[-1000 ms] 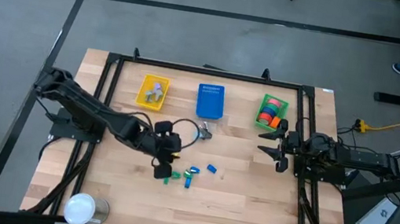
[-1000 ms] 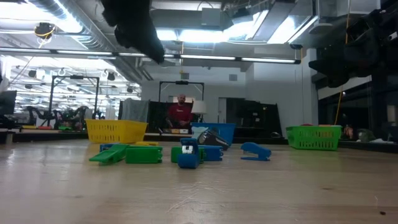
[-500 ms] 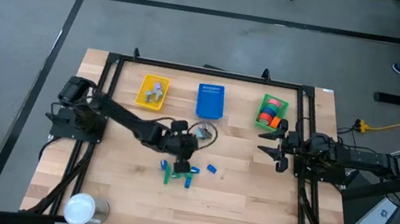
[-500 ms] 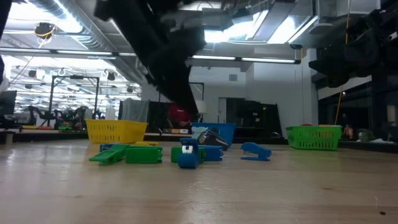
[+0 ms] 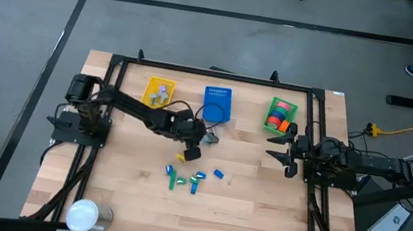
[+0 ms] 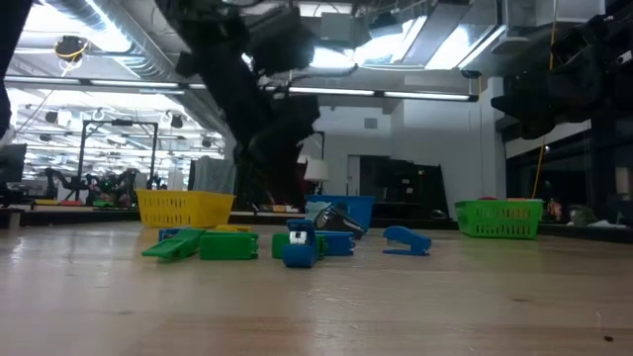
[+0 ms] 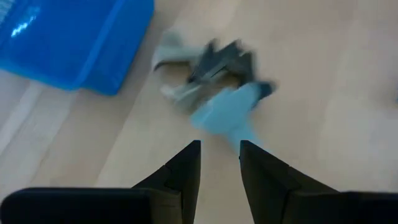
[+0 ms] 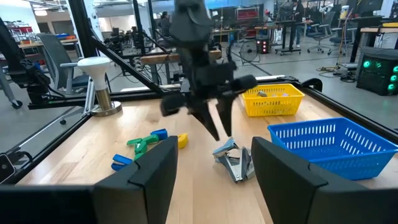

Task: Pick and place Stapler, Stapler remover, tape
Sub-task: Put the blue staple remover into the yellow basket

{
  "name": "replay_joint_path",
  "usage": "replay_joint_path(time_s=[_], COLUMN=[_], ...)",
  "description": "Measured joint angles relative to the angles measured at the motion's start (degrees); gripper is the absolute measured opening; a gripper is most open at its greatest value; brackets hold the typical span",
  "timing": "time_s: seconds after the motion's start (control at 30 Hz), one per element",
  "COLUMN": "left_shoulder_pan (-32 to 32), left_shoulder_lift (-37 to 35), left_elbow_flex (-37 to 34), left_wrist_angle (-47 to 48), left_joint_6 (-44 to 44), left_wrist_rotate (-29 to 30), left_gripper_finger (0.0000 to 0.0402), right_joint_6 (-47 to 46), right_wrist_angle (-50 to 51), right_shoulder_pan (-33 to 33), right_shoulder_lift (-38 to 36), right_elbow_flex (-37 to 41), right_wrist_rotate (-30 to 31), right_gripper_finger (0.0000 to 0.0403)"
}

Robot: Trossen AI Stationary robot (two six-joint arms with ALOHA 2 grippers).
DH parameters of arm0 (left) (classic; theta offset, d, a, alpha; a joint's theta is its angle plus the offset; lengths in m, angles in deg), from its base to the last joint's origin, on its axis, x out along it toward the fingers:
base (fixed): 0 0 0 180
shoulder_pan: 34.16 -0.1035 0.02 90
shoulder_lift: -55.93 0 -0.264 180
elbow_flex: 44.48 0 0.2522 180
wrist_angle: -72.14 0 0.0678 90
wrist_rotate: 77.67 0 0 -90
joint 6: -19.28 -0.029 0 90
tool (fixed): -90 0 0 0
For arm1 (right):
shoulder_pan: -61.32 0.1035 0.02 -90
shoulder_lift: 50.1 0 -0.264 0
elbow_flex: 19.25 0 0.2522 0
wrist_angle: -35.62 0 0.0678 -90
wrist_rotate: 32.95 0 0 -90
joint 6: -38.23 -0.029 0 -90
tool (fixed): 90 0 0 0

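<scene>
My left gripper (image 5: 192, 153), fingers slightly spread and pinching nothing, hangs just short of the stapler remover (image 7: 208, 71) lying beside the blue basket (image 5: 217, 105), its long axis slanting across my reach, about as near me as the parked right gripper (image 5: 286, 152)

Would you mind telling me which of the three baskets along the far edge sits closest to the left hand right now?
The blue basket, the middle one. The left hand hovers just in front of it, while the yellow basket and green basket stand off to either side.
</scene>
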State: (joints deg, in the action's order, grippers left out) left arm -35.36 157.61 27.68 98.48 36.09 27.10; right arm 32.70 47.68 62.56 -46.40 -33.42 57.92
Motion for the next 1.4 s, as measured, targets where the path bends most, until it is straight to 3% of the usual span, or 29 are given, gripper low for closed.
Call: replay_joint_path(time_s=[0.27, 0.47, 0.67, 1.4], left_shoulder_pan=[-3.8, -4.5, -5.3, -5.3], left_shoulder_lift=[0.0, 0.0, 0.0, 0.0], left_elbow_flex=[-3.9, -3.9, -3.9, -3.9], left_wrist_angle=[-9.0, -8.7, -11.0, -14.3], left_joint_6=[-2.4, -4.6, -5.3, 3.7], left_wrist_rotate=[-9.3, -10.5, -17.2, -17.5], left_gripper_finger=[0.0106, 0.0107, 0.0096, 0.0006], right_joint_6=[0.0, 0.0, 0.0, 0.0], right_wrist_angle=[0.0, 0.0, 0.0, 0.0], right_shoulder_pan=[0.0, 0.0, 0.0, 0.0], right_shoulder_lift=[0.0, 0.0, 0.0, 0.0], right_elbow_flex=[0.0, 0.0, 0.0, 0.0], right_wrist_rotate=[0.0, 0.0, 0.0, 0.0], right_gripper_finger=[0.021, 0.021, 0.021, 0.0211])
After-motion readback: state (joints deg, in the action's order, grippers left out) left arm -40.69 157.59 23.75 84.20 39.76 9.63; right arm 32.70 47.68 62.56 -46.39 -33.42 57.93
